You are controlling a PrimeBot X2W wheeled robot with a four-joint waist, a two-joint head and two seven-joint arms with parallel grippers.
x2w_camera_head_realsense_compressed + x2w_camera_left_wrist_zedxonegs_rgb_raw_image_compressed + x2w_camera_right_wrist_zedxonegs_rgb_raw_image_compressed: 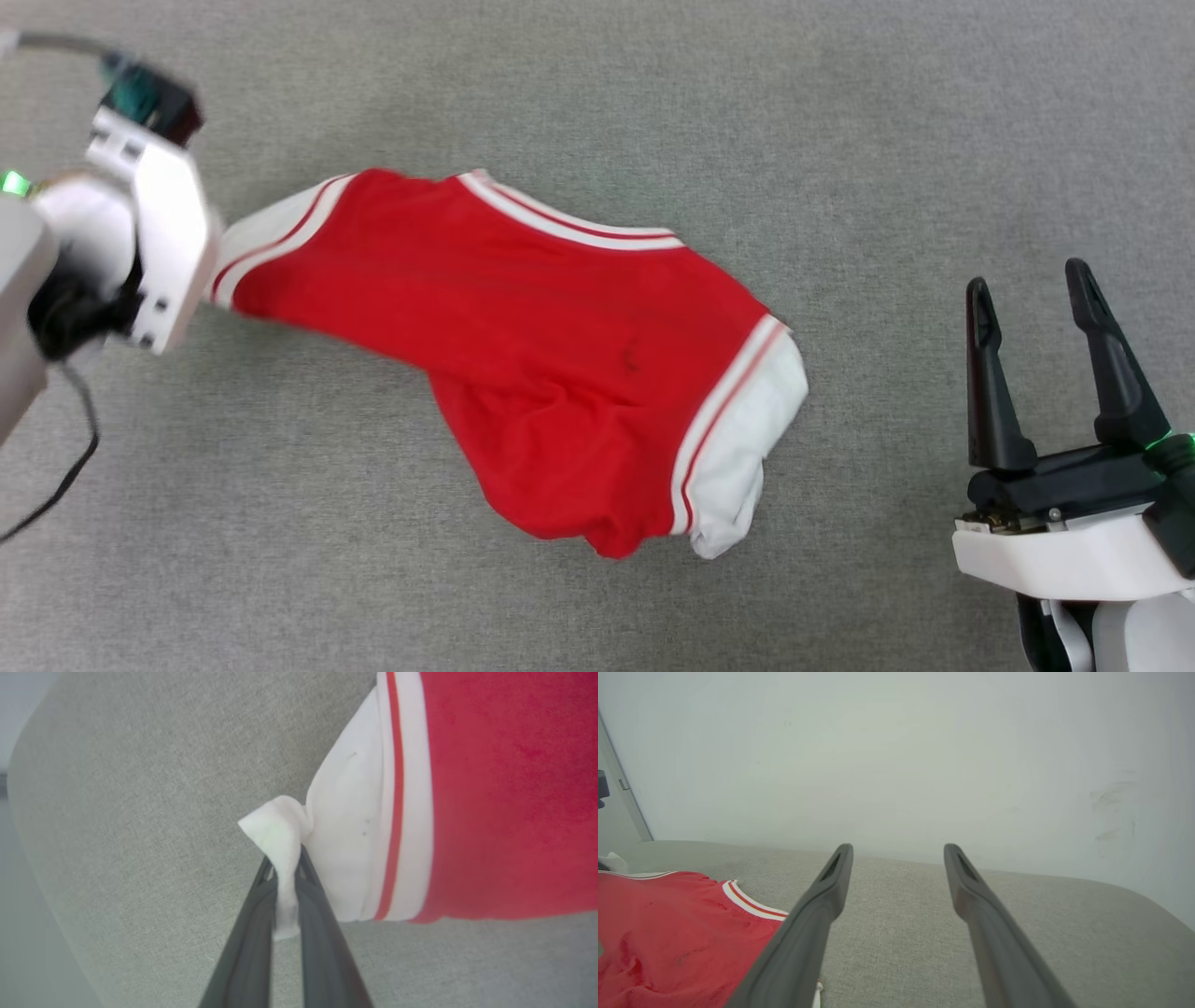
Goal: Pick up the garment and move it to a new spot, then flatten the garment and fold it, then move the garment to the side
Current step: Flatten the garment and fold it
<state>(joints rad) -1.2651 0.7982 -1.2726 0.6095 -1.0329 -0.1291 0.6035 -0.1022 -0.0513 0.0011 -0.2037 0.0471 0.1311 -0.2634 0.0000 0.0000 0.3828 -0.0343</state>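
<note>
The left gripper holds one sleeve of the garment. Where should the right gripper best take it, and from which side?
Probably the free white sleeve of the garment, from the robot's right: it juts toward the open right gripper, and its cuff edge lies outermost, clear of the red body.

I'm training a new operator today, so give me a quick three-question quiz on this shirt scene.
1. True or false: the left hand is shut on a white sleeve of the garment.
2. Which hand stands open, apart from the garment? A: left hand. B: right hand.
3. Fill in: the garment's body is mostly ___.
Key: 1 true; 2 B; 3 red.
</note>
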